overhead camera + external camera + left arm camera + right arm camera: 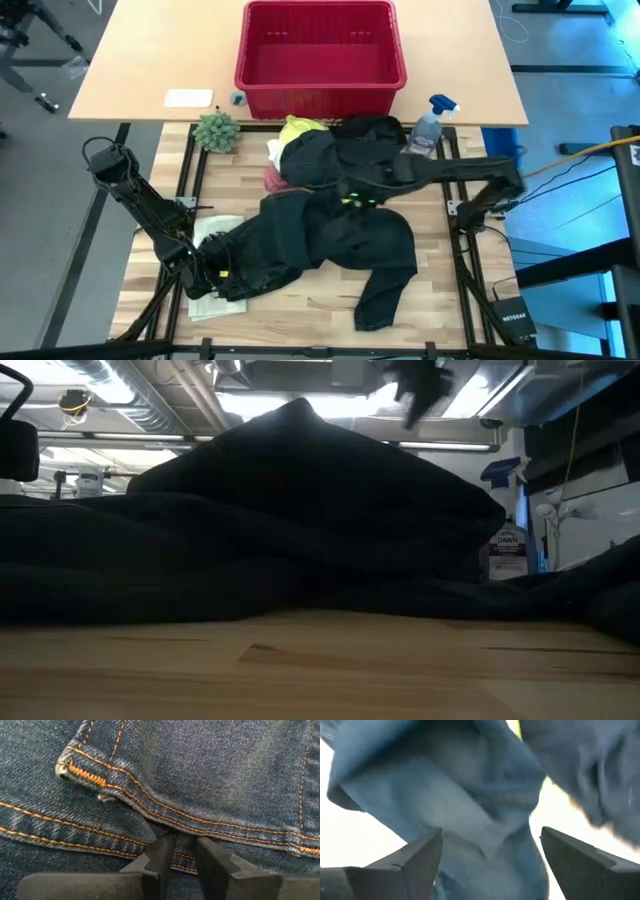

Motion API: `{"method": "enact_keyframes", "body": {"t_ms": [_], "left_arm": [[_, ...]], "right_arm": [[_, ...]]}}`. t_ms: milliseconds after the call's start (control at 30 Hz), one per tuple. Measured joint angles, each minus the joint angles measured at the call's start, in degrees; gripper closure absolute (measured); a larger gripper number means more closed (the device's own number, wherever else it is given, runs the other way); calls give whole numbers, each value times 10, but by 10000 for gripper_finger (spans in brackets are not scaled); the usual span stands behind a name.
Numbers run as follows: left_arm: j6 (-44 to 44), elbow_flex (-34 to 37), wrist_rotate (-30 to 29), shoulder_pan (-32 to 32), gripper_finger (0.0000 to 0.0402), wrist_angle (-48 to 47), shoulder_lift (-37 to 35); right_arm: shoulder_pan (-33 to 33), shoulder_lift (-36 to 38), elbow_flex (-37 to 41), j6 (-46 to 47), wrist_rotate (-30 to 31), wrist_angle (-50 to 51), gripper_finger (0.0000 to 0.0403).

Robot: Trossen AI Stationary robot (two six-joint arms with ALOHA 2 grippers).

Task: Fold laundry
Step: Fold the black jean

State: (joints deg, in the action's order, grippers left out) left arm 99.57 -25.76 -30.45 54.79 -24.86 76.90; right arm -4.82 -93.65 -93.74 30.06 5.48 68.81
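I am at the trousers [320, 235] with my left gripper [182, 852], near the front of the counter [440, 310]. It is over a stitched seam, not yet closed on the cloth. I am trying to get a firm pinch so the seam does not slip. Farther back, my right gripper [490, 855] is wide open and holding nothing, with dark cloth between its fingers. I think it should close on one layer only. The yellow T-shirt [295, 128] is peeking out by the red basket [320, 80].
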Motion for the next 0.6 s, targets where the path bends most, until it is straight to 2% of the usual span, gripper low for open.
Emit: {"method": "enact_keyframes", "body": {"t_ms": [167,333,467,600], "left_arm": [[-6,0,0,1,325,0,1],[-7,0,0,3,325,-1,2],[-7,0,3,3,325,0,2],[-6,0,6,6,325,0,2]], "right_arm": [[-20,151,232,164,0,-64,75],[-71,243,419,351,0,-112,75],[-128,277,515,486,-1,-164,75],[-176,286,565,608,24,-175,75]]}}
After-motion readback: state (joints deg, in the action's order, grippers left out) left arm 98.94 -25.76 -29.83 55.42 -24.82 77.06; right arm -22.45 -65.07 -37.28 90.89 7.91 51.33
